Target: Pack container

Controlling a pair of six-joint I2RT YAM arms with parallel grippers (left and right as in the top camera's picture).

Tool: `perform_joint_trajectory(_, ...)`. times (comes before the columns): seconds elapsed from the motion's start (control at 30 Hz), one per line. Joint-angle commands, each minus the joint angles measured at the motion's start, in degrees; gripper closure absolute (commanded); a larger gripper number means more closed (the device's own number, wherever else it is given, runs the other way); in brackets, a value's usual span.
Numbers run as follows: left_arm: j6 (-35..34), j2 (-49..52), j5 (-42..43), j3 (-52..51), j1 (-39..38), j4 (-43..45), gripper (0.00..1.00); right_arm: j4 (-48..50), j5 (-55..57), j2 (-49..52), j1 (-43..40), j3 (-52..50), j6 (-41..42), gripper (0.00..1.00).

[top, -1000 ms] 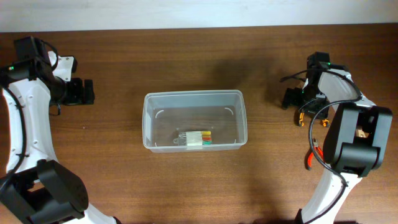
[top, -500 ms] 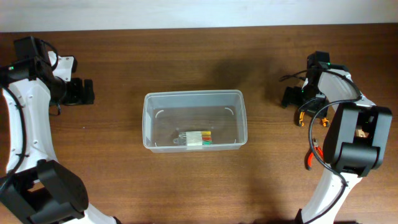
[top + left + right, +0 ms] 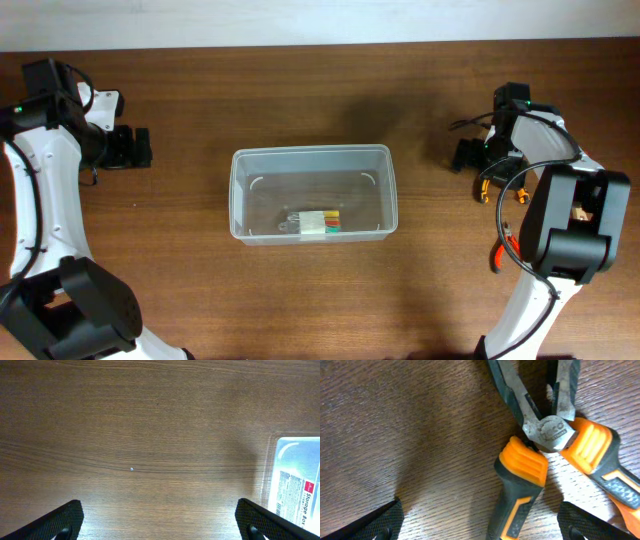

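The container (image 3: 310,151), a clear plastic tub, sits mid-table with a small clear case of coloured bits (image 3: 318,223) inside; its corner shows in the left wrist view (image 3: 280,455). My left gripper (image 3: 128,148) hovers open over bare wood (image 3: 160,527), left of the tub. Over at the right, my right gripper (image 3: 470,157) is open above orange-handled pliers (image 3: 498,186). In the right wrist view the pliers (image 3: 552,430) lie spread, one handle running between my open right gripper (image 3: 482,527) fingers (image 3: 380,522), not clamped.
A red-handled tool (image 3: 499,253) lies by the right arm's base, partly hidden under the arm. A white wall edge runs along the table's far side. A small speck (image 3: 131,469) marks the wood under the left wrist.
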Motion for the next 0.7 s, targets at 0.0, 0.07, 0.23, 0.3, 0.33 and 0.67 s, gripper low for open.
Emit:
perform_joint_trajectory(0.0, -0.59, 0.50, 0.83, -0.28, 0.46, -0.26, 0.01, 0.07, -0.39, 1.29, -0.31, -0.26, -0.50, 0.01)
perform_joint_trajectory(0.07, -0.59, 0.50, 0.83, -0.28, 0.46, -0.24, 0.01, 0.04, -0.39, 1.29, -0.31, -0.26, -0.50, 0.01)
perform_joint_trajectory(0.23, -0.59, 0.50, 0.83, -0.28, 0.46, -0.26, 0.01, -0.15, -0.37, 1.29, -0.31, -0.26, -0.48, 0.01)
perform_joint_trajectory(0.3, -0.59, 0.50, 0.83, -0.28, 0.46, -0.26, 0.01, -0.11, -0.33, 1.29, -0.31, -0.26, -0.26, 0.10)
perform_joint_trajectory(0.33, -0.59, 0.50, 0.85, -0.28, 0.46, -0.26, 0.01, -0.11, -0.35, 1.29, -0.33, -0.26, -0.26, 0.16)
perform_joint_trajectory(0.67, -0.59, 0.50, 0.85, -0.28, 0.46, -0.24, 0.01, -0.52, -0.81, 1.29, -2.14, -0.26, 1.25, 0.50)
